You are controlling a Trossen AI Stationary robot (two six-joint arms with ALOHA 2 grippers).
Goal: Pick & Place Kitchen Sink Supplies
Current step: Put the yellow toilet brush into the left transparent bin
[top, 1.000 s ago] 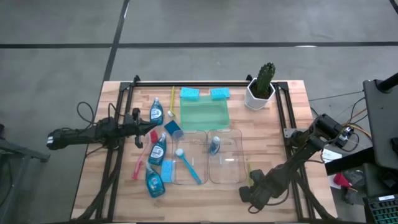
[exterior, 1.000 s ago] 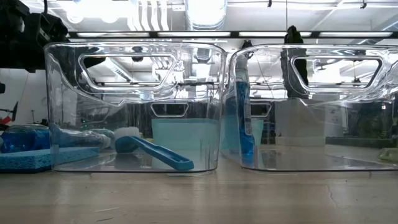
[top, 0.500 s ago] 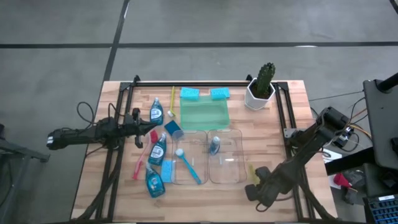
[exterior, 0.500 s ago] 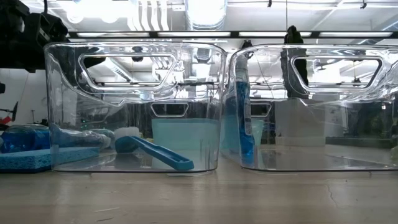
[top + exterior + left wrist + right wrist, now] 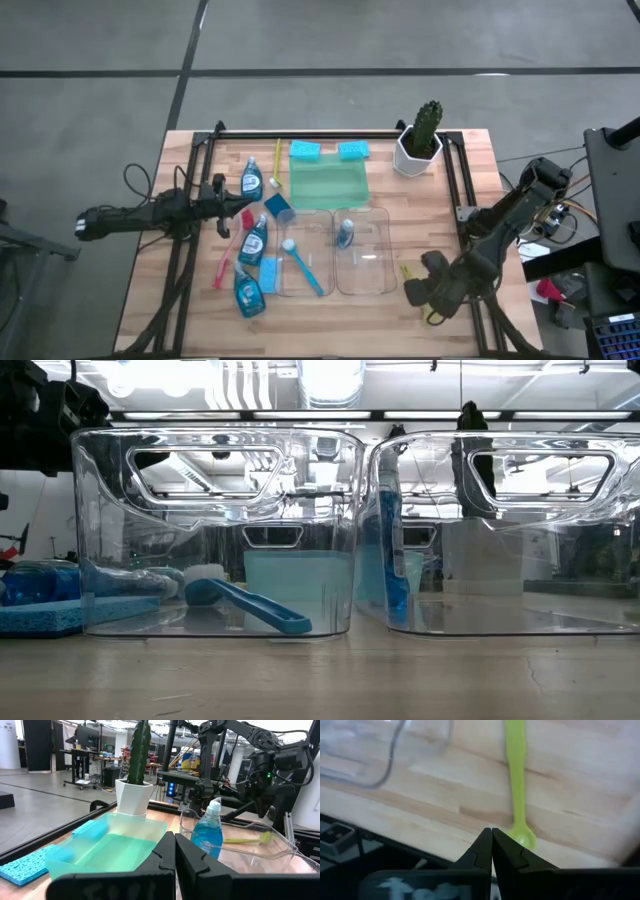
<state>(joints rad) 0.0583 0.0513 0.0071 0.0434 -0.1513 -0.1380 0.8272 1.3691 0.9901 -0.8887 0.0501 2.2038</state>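
A yellow-green brush (image 5: 516,775) lies flat on the wood right of the clear bins, its head end (image 5: 522,838) toward the near edge. My right gripper (image 5: 492,831) hangs over that end, shut, pointing steeply down, with nothing between its fingers; in the high view it (image 5: 424,298) covers the brush's middle. My left gripper (image 5: 174,838) is shut and level at the table's left (image 5: 246,212). One bottle (image 5: 344,233) stands in the right bin, and a blue brush (image 5: 306,266) lies in the left bin.
Bottles (image 5: 251,180) (image 5: 254,238) (image 5: 247,293), blue sponges (image 5: 305,150) (image 5: 353,150) (image 5: 268,272), a red-pink brush (image 5: 224,262) and another yellow-green brush (image 5: 277,163) lie left of and behind the bins (image 5: 375,285). A green tray (image 5: 329,183) and a cactus pot (image 5: 418,150) stand at the back.
My right gripper has risen and drifted toward the table's right edge and a little toward the far edge. The yellow-green brush has stayed on the table.
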